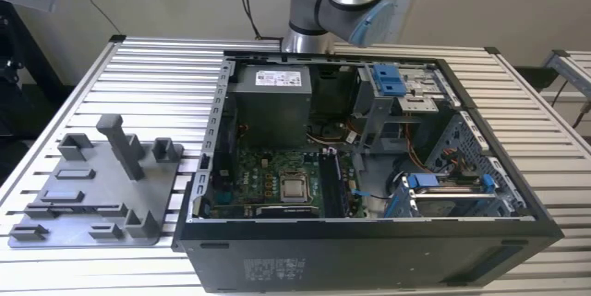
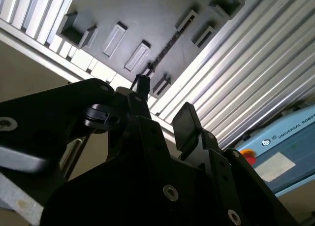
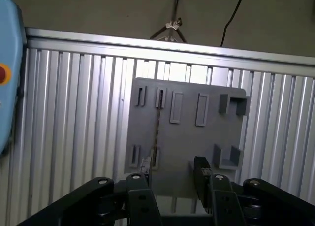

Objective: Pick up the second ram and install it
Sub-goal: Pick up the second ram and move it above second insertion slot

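Second ram (image 3: 157, 130): thin dark strip, stood on edge between slotted holders of the grey tray (image 3: 187, 137), probably so that its long edge is offered to my fingers.
My gripper (image 3: 172, 168): hovers over the tray, jaws spread, holding nothing.
Computer case (image 1: 388, 241): open-sided, right beside the tray; stickers present, print left unread.

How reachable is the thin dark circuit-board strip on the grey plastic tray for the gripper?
Likely reachable, yes. The gripper hangs open above the tray, and the strip lies bare with nothing over it; the tray's pegs stand off to one side.
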Motion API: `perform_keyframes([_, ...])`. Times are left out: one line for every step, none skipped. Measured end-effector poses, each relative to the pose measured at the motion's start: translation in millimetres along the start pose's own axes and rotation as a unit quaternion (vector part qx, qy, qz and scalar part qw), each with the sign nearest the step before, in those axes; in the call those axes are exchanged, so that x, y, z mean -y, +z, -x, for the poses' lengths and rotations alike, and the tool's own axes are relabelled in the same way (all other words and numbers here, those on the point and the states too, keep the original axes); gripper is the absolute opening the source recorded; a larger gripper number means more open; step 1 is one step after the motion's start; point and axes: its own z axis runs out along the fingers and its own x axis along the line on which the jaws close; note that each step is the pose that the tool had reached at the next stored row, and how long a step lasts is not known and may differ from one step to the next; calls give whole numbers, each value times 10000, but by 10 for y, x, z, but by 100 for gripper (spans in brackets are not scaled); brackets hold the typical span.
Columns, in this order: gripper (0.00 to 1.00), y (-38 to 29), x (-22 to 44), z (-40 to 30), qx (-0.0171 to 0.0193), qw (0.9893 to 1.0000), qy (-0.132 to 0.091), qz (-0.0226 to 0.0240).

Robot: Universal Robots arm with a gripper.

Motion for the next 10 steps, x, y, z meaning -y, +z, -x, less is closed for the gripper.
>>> perform_keyframes([48,18,1,0,2,10000,2,-1])
perform_keyframes([48,35,2,-1,3,10000,5,-4])
perform_keyframes([48,51,3,-1,4,10000,9,-10])
perform_keyframes([48,66,4,-2,5,10000,13,-14])
perform_keyframes([48,79,5,-2,5,10000,18,-18])
perform_keyframes([48,91,5,-2,6,10000,25,-20])
perform_keyframes([48,101,5,-1,5,10000,33,-20])
perform_keyframes([48,111,5,-1,6,10000,40,-22])
perform_keyframes([48,119,6,-1,5,10000,45,-21])
perform_keyframes([48,126,6,-1,6,10000,49,-22])
